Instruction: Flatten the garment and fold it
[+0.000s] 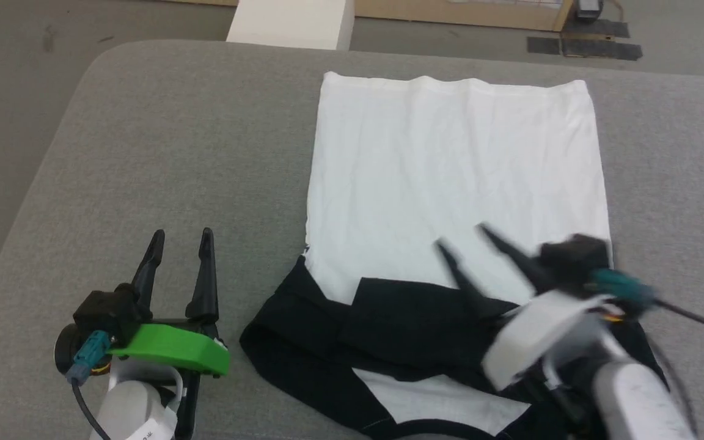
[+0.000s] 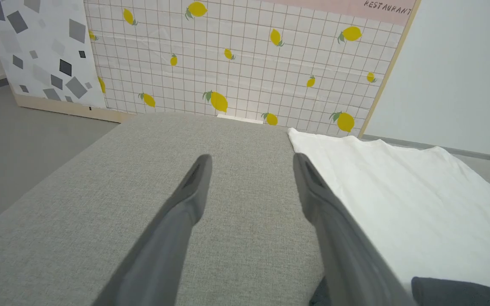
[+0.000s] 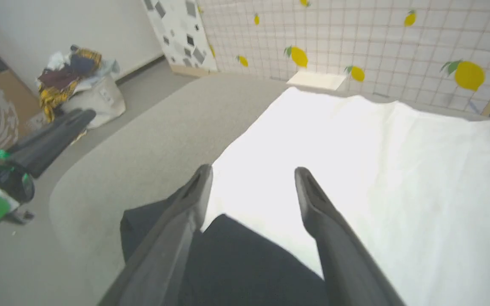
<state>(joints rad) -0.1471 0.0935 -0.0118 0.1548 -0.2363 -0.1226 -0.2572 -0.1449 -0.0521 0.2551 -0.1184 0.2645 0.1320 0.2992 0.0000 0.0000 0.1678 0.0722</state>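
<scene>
subject: the garment (image 1: 456, 177) – a white shirt with black sleeves – lies on the grey fabric-covered table (image 1: 175, 153). its white body is spread flat as a narrow rectangle, the far hem straight, only light wrinkles in it. at the garment's near end the black sleeves (image 1: 388, 324) are laid crosswise over the white cloth, bunched and overlapping, with a small white patch showing nearer than them.

right gripper (image 1: 462, 235): hovers over the garment's near end, just beyond the sleeves, fingers spread wide with nothing between them. the fingertips do not touch the cloth.

left gripper (image 1: 182, 232): stands off the garment's left edge, clear of it, above bare table. its fingers are wide apart and empty.

assessment: flattening looks largely done and the sleeves are tucked in, so the work appears to stand between the sleeve fold and the lengthwise fold of the body.

next move calls for: the sleeve pile smoothed if it is to lie flat, then both grippers at the two corners of one end of the garment – pinching all layers together and carrying them evenly over toward the opposite end, so the sleeves do not slide out.
</scene>
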